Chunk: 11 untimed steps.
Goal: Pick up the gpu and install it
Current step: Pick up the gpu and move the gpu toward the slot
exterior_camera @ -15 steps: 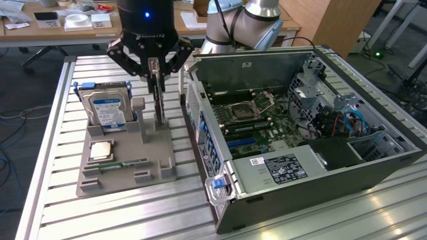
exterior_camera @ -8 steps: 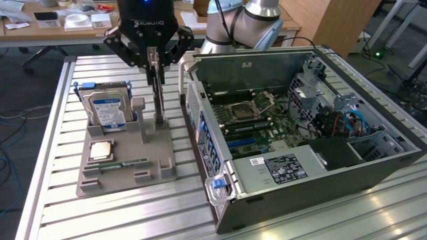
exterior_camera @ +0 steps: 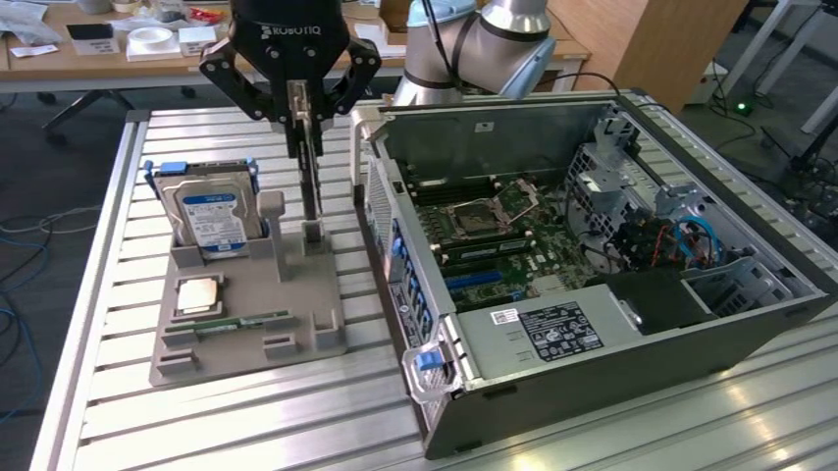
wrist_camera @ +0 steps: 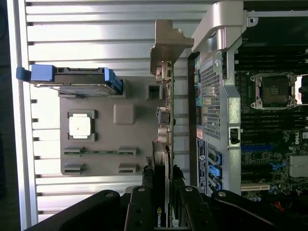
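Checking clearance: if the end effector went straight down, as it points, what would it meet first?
The end effector, shut on the gpu, points down at the gray holder. The card's lower edge would meet the holder's slot first; whether they already touch is unclear.

**Desk editor:** What's pictured?

**Photographer:** A Universal Robots arm [exterior_camera: 504, 39], with rounded joint housings in silver-grey metal and pale blue caps [exterior_camera: 527, 65].

**Desk editor:** And the tool on its end?

**Photographer:** A black gripper [exterior_camera: 304, 126], with white "ROBOTIQ" lettering [exterior_camera: 293, 32] across its body and two angular fingers [exterior_camera: 226, 77] built from jointed bar links.

**Desk editor:** And in the wrist view?

**Photographer:** The same matte black links, thick and round-edged. Each hinge is marked by a small round grey pivot pin [wrist_camera: 141, 190].
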Each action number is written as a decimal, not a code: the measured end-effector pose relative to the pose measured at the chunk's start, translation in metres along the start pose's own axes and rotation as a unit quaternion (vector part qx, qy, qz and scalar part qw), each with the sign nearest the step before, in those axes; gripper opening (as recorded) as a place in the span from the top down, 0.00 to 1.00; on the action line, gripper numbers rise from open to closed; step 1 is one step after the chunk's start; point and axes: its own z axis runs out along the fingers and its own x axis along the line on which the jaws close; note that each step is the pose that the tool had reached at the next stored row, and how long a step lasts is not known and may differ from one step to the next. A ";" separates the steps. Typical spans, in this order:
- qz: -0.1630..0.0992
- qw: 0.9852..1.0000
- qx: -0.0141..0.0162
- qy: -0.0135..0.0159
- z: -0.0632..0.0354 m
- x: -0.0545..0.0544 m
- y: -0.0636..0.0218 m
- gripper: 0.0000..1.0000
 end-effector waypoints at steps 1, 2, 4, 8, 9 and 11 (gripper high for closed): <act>0.000 1.000 0.000 0.000 0.0000 0.000 0.0000 0.74; 0.000 1.000 0.000 0.000 0.0000 0.000 0.0000 0.74; 0.000 1.000 0.000 0.000 -0.0001 0.000 0.0000 0.74; 0.000 1.000 0.000 0.000 -0.0039 0.000 0.0002 0.74; 0.000 1.000 0.000 0.000 -0.0053 0.000 0.0002 0.74; 0.000 1.000 0.000 0.000 -0.0057 0.000 0.0002 0.74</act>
